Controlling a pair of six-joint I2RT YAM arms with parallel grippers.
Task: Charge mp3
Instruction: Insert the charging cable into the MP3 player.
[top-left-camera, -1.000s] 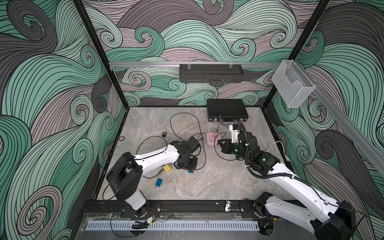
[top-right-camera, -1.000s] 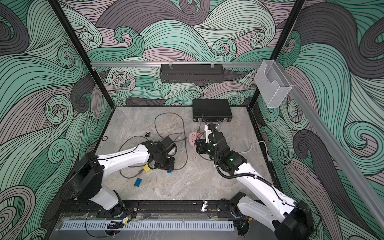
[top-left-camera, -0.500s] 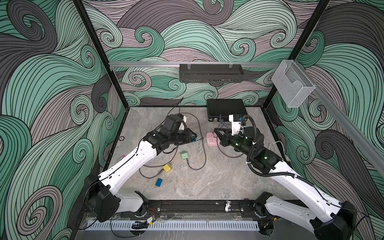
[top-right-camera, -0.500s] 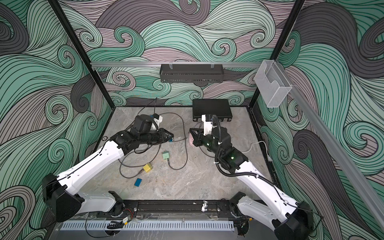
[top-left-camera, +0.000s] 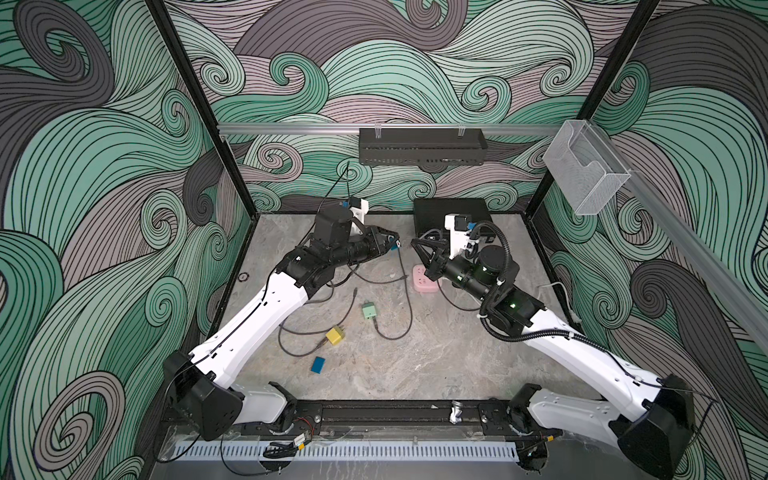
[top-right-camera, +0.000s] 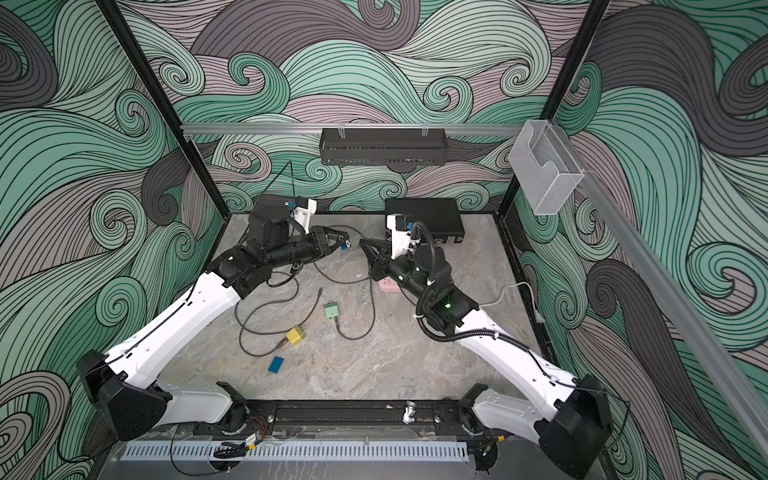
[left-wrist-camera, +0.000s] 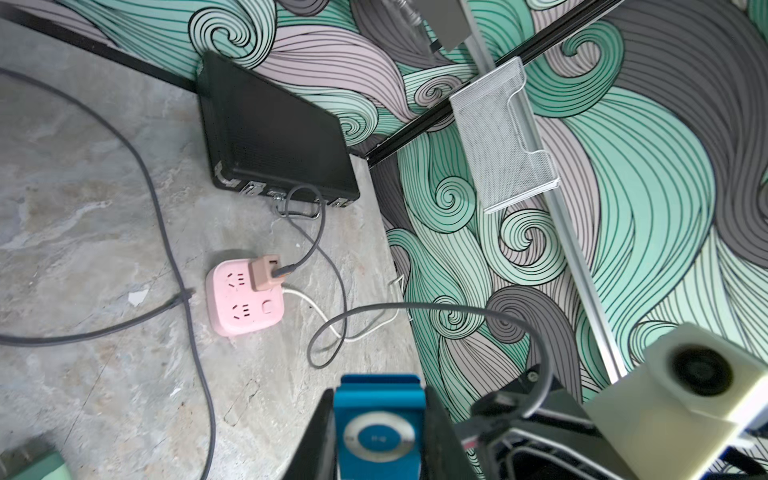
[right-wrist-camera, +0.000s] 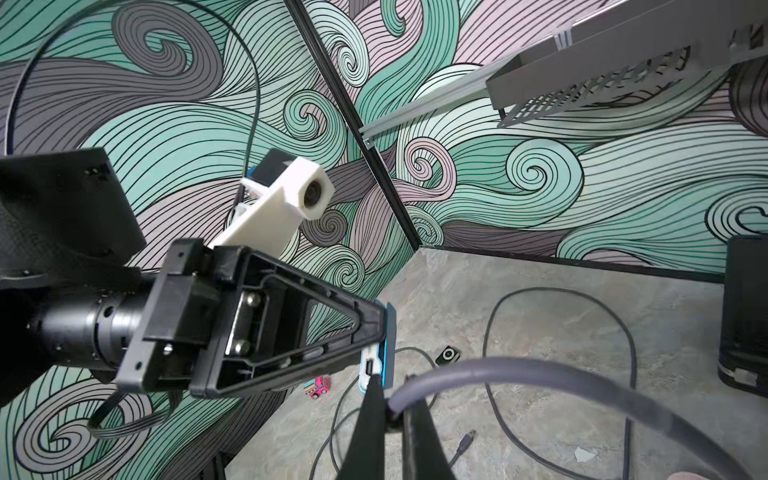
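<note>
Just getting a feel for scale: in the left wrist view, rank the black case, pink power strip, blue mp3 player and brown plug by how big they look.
1. black case
2. blue mp3 player and pink power strip: look alike, and the player is right at the camera, so unranked
3. brown plug

Wave-printed panels (top-left-camera: 395, 83) and black framing (top-left-camera: 199, 104) are enclosing a stone-look bench (top-left-camera: 436, 357) carrying a left arm (top-left-camera: 257, 320) and right arm (top-left-camera: 590, 361), marking a robotics lab cell.
</note>
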